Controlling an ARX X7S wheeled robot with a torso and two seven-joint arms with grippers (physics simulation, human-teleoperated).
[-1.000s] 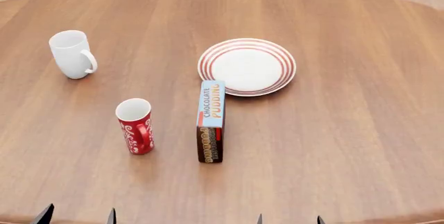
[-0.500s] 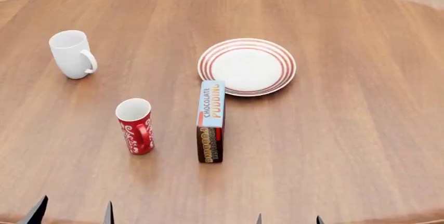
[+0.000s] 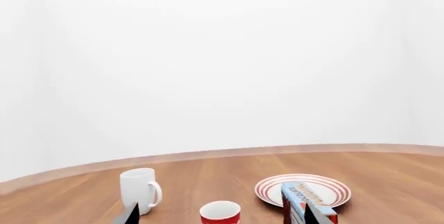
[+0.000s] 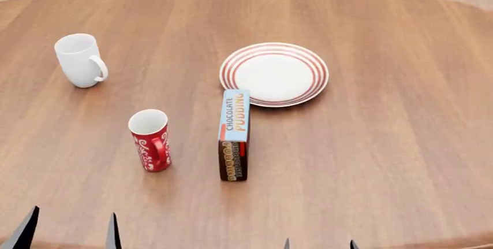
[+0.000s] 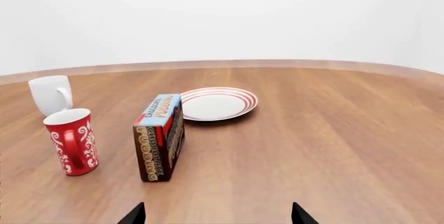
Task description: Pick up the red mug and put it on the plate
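The red mug [image 4: 150, 140] stands upright on the round wooden table [image 4: 400, 162], well in from its near edge, with bare wood all around it. The pudding box [image 4: 234, 134] lies beside it, between mug and plate [image 4: 274, 74]. A white mug [image 4: 81, 60] stands beyond. Left pincer [image 4: 68, 229] and right pincer [image 4: 320, 244] are spread, empty.

My table [image 4: 370, 162] is warm brown wood grain. The red mug [image 4: 151, 141] wears white swirls, white inside. The plate [image 4: 274, 74] is white with concentric red rings. The other mug [image 4: 80, 60] is plain white; the pudding box [image 4: 234, 134] is blue-topped, dark brown on its end
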